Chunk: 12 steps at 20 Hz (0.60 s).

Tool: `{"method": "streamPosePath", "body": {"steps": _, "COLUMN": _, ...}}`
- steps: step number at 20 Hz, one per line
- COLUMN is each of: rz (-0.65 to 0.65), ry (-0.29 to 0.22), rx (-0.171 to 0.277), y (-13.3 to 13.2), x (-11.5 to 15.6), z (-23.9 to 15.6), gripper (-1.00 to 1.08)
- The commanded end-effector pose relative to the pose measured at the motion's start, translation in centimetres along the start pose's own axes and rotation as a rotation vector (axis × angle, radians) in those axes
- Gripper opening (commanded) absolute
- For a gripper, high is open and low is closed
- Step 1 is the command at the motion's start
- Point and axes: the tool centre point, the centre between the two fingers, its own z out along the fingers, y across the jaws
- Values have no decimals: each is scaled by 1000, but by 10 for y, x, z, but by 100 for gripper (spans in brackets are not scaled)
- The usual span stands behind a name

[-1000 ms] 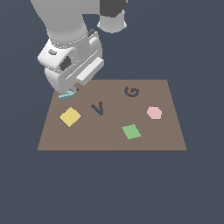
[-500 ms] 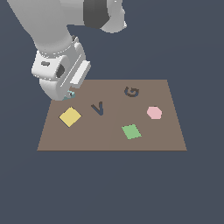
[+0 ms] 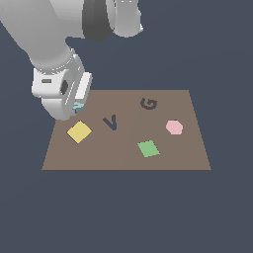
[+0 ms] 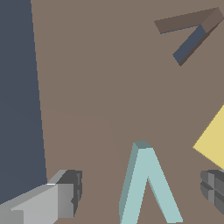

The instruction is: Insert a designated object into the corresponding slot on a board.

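Observation:
The designated object, a light teal V piece, lies flat on the brown board between my gripper's fingers. There is a gap on each side of it, and the gripper is open. In the exterior view only a sliver of the teal V shows under the gripper, near the board's far corner on that view's left. The slot is a dark V-shaped recess near the board's middle, also seen in the wrist view as the slot, apart from the piece.
A yellow diamond lies just in front of the gripper, its corner close to one finger. A dark G mark, a pink hexagon and a green square sit toward the exterior view's right. The board's edge runs beside the other finger.
The hand has moved lower and toward the exterior view's left, settling over the teal V. The piece itself has stayed at the same spot on the board.

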Motion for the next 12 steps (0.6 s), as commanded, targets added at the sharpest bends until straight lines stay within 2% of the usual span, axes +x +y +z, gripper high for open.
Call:
{"method": "streamPosePath", "body": {"steps": 1, "rz": -35, "ry": -1, "rx": 0, "y": 3, "x": -4, "z": 2, "gripper": 100}}
{"method": "streamPosePath", "body": {"steps": 12, "rz": -78, "ry": -2, "rx": 0, "y": 7, "x": -9, "z": 6, "gripper": 100}}
